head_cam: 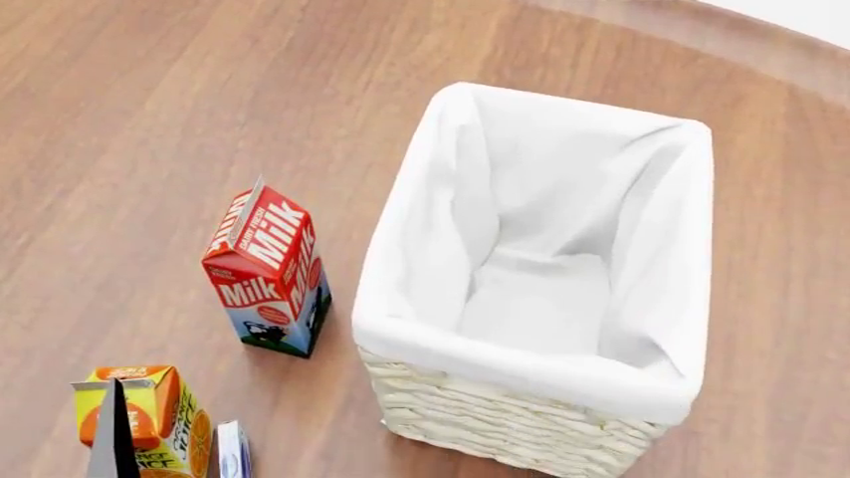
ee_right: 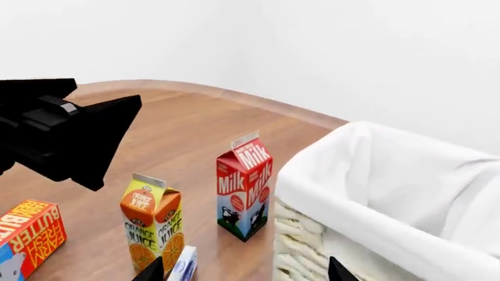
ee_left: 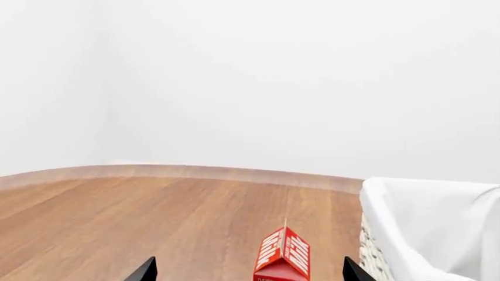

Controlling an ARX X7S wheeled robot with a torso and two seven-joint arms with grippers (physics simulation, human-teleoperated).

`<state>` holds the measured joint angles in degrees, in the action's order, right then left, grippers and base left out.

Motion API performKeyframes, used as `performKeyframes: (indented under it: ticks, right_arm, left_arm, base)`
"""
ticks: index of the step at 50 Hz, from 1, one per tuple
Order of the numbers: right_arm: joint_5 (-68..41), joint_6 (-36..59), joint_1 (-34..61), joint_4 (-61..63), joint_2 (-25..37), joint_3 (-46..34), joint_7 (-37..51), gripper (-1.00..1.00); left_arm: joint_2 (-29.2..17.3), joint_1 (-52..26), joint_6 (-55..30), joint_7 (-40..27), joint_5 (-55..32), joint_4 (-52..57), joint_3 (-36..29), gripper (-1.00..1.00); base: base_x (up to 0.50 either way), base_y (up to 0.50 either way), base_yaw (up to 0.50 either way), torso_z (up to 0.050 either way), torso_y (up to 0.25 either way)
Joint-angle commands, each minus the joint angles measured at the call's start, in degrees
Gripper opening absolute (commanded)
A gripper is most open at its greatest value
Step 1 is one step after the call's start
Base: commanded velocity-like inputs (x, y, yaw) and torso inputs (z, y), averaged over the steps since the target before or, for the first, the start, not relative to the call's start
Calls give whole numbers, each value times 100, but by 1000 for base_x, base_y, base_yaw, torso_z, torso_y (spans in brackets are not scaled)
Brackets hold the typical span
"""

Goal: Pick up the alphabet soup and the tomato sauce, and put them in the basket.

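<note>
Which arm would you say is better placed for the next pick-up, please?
Probably left, though neither can is in view. The basket fills the head view's right; the milk carton and orange juice stand to its left, where the left gripper hangs with jaws open.

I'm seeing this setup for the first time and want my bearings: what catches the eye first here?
The big cream wicker basket with its white cloth lining dominates, standing on the wooden floor with nothing visible inside it. Just beside it, apart from its wall, stands a red milk carton, upright. Nearer the robot is an orange juice carton, and the right wrist view also shows a butter box lying at the left edge.
</note>
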<state>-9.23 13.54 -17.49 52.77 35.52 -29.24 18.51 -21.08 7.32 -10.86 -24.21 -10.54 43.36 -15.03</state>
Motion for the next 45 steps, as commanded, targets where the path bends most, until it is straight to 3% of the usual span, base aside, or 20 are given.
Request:
performKeyframes:
  ticks: [1,21,31,35,38,45]
  right_arm:
    - [86,180,-151,-74,25,25,-216,100]
    - [-668,1162,-306,709,365,221,102,100]
    - [-1574,1002,758,714,1320,-1155,1519,100]
    - [-1640,1092,930,675,1295,-1470,1679,100]
    - [-2323,1514,1023,624,1136,-1354,1980,100]
    - [-2119,1351,942,412,1043,-1577,1881,100]
  left_arm:
    - [110,-35,86,178,-17,-92,117,100]
    - [77,-46,58,122,-65,-60,87,100]
    - [60,-32,99,96,-66,-78,78,100]
    - [56,-27,121,88,-84,-89,84,100]
    - [52,-31,113,80,-89,-91,76,100]
    - [38,-41,104,65,-97,-86,65,100]
  base:
    - [0,0,0,0,0]
    - [0,0,0,0,0]
    - [0,0,0,0,0]
    - [0,0,0,0,0]
    - [0,0,0,0,0]
    - [0,0,0,0,0]
